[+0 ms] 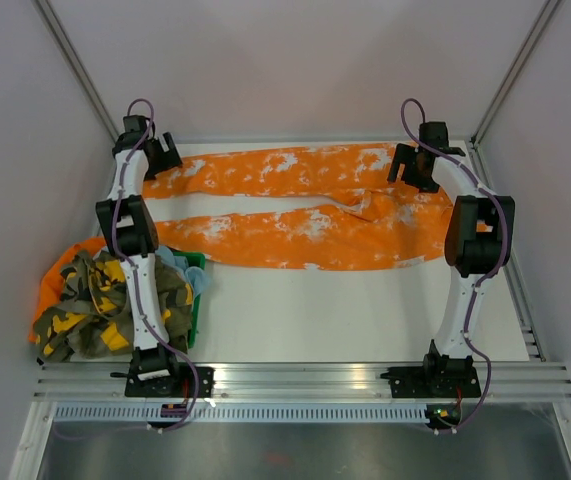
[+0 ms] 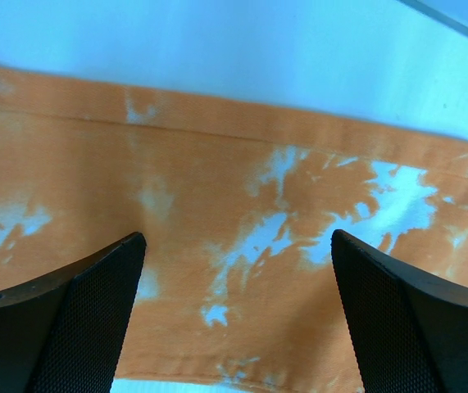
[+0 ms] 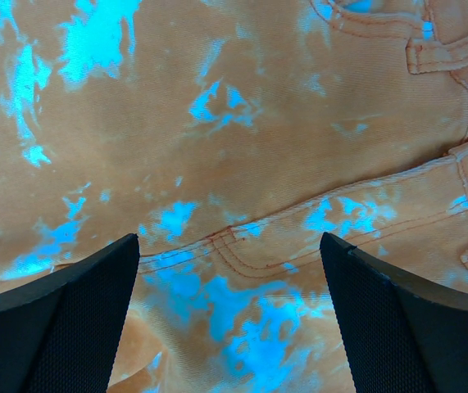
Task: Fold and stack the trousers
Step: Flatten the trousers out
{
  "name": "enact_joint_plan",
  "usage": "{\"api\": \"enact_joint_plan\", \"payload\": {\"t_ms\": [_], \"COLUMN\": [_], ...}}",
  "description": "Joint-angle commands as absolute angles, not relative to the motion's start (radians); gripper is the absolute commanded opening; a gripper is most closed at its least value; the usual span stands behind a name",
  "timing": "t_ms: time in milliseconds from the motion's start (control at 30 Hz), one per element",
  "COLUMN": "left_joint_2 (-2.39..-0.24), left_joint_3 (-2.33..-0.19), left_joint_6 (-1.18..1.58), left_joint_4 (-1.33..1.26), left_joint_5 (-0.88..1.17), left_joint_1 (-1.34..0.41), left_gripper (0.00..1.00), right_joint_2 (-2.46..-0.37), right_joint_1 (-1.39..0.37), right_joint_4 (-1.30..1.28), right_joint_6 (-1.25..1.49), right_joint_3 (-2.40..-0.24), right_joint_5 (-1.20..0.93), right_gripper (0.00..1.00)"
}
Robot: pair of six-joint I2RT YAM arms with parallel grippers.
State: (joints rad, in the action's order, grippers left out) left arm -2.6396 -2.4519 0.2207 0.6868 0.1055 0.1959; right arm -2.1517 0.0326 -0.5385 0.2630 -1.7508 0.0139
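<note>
Orange trousers with white bleach blotches (image 1: 305, 205) lie spread flat across the far half of the white table, legs running left, waist at the right. My left gripper (image 1: 161, 158) is open above the hem end of the far leg; the left wrist view shows that cloth (image 2: 234, 246) between the spread fingers (image 2: 78, 319). My right gripper (image 1: 412, 168) is open above the waist; the right wrist view shows the fly seam between its fingers and a belt loop (image 3: 242, 246) off to the right. Neither holds cloth.
A green basket (image 1: 193, 300) at the near left holds a heap of clothes, camouflage and orange (image 1: 95, 300), spilling over its side. Grey walls close in the table at the back and sides. A metal rail (image 1: 305, 378) runs along the near edge.
</note>
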Motion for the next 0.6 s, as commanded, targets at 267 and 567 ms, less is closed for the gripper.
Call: {"api": "enact_joint_plan", "payload": {"t_ms": [267, 567], "left_joint_2": [-2.408, -2.522], "left_joint_3": [-2.379, -2.342], "left_joint_6": [0.089, 0.080], "left_joint_4": [0.699, 0.850], "left_joint_5": [-0.162, -0.103], "left_joint_1": [0.193, 0.190], "left_gripper": [0.99, 0.95], "right_joint_2": [-2.154, -2.146], "right_joint_1": [0.017, 0.015], "right_joint_4": [-0.522, -0.505], "right_joint_6": [0.281, 0.284], "right_joint_3": [-1.755, -1.736], "right_joint_5": [0.014, 0.005], "right_gripper": [0.98, 0.98]}}
